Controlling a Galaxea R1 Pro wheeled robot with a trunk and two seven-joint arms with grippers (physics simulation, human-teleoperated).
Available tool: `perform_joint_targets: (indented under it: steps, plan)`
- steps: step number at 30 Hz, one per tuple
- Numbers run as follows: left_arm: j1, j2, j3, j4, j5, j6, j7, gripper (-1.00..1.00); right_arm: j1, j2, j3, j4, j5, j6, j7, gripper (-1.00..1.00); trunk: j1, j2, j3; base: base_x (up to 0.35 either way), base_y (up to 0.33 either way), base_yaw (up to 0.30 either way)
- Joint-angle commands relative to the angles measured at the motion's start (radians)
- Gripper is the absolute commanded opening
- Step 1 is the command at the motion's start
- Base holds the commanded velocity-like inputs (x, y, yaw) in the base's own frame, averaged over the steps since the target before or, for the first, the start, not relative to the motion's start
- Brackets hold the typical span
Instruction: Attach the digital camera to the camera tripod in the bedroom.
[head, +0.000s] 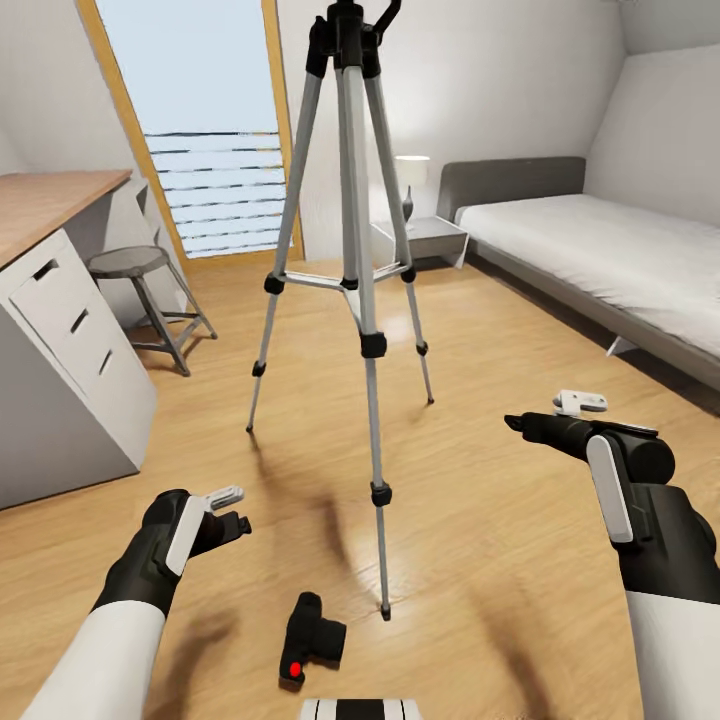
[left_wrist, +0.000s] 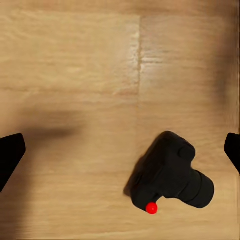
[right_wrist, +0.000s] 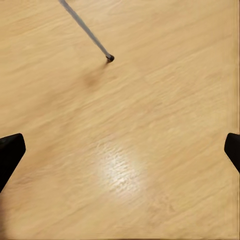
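The digital camera (head: 310, 640) lies on the wood floor just in front of me, small and black, with its red button showing. The left wrist view has the digital camera (left_wrist: 172, 175) below and off to one side of my left gripper (left_wrist: 120, 152), which is open and empty. In the head view the left gripper (head: 232, 510) hovers up and left of the camera. The camera tripod (head: 350, 250) stands upright in the middle of the bedroom, its near foot (head: 386, 612) close to the camera's right. My right gripper (head: 545, 412) is open above bare floor, with one tripod foot (right_wrist: 109, 58) ahead of it.
A wood-topped desk (head: 50, 200) with white drawers stands at the left, with a round grey stool (head: 135, 262) beside it. The tall window (head: 200, 130) is behind. A grey bed (head: 600, 250) runs along the right wall, with a nightstand (head: 425, 235) and lamp (head: 410, 175) next to it.
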Motion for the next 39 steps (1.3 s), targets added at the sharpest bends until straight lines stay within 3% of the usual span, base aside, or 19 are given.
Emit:
perform_joint_targets:
  steps: [1, 25, 39]
  plan:
    - [0.000, -0.001, 0.003, -0.001, 0.011, 0.003, 0.009, 1.00, -0.001, 0.000, -0.001, -0.001, -0.002, 0.004, 0.001, 1.00, 0.000, 0.000, -0.001, 0.008, 0.029, -0.264]
    - [0.001, 0.002, 0.006, -0.001, 0.007, 0.003, 0.012, 1.00, -0.001, 0.000, -0.001, -0.001, -0.002, 0.003, 0.002, 1.00, 0.000, 0.000, -0.001, 0.002, 0.006, -0.255]
    - [0.001, 0.002, 0.007, -0.001, 0.007, 0.003, 0.014, 1.00, -0.001, 0.001, -0.001, -0.001, -0.002, 0.003, 0.002, 1.00, 0.000, 0.000, -0.001, 0.000, 0.000, -0.062]
